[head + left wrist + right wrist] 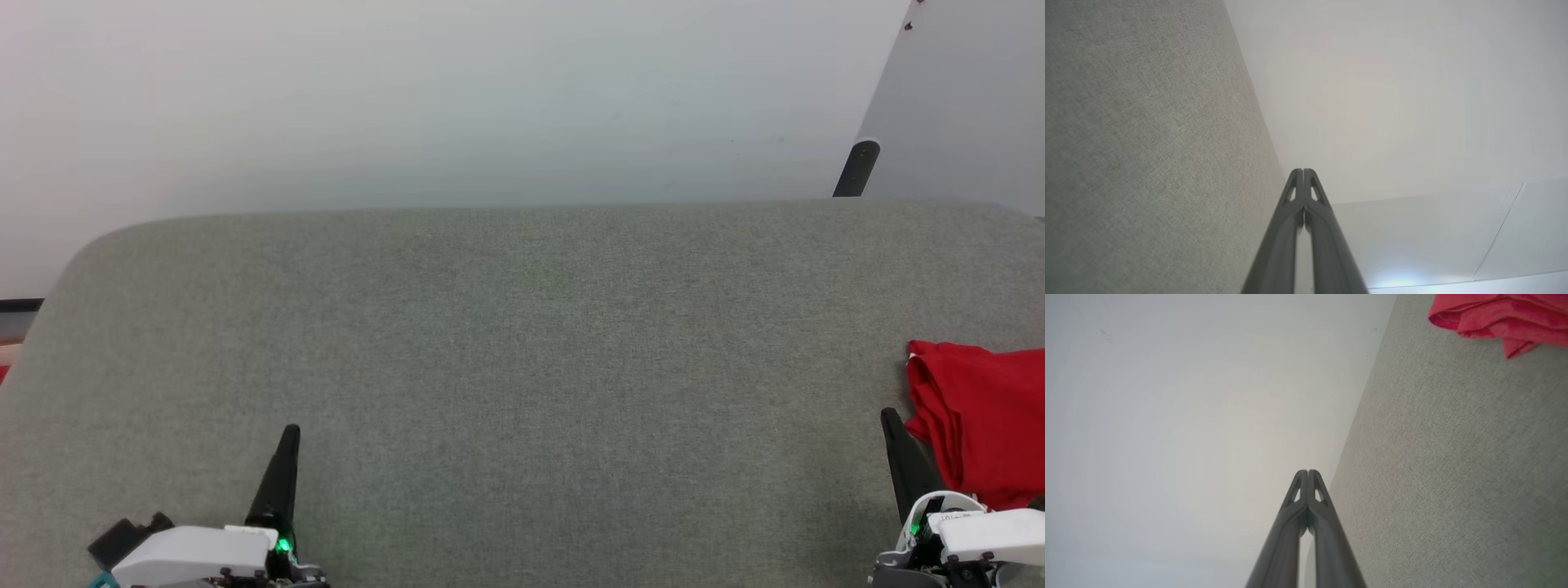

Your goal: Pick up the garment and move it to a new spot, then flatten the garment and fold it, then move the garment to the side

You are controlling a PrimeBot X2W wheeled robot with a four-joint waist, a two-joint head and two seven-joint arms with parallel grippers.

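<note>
The red garment [984, 420] lies bunched in folds at the right edge of the grey fabric surface [522, 367], partly cut off by the head view's border. It also appears as a red heap [1502, 316] at the top right of the right wrist view. My right gripper [890, 418] is shut and empty, just left of the garment, and I cannot tell whether it touches the cloth. Its tips meet in the right wrist view [1307, 472]. My left gripper [291, 431] is shut and empty at the lower left, far from the garment, tips together [1303, 170].
The grey surface has a rounded far edge with a pale wall behind it. A white panel with a dark leg [856, 168] stands at the back right. A broad stretch of bare grey fabric lies between the two grippers.
</note>
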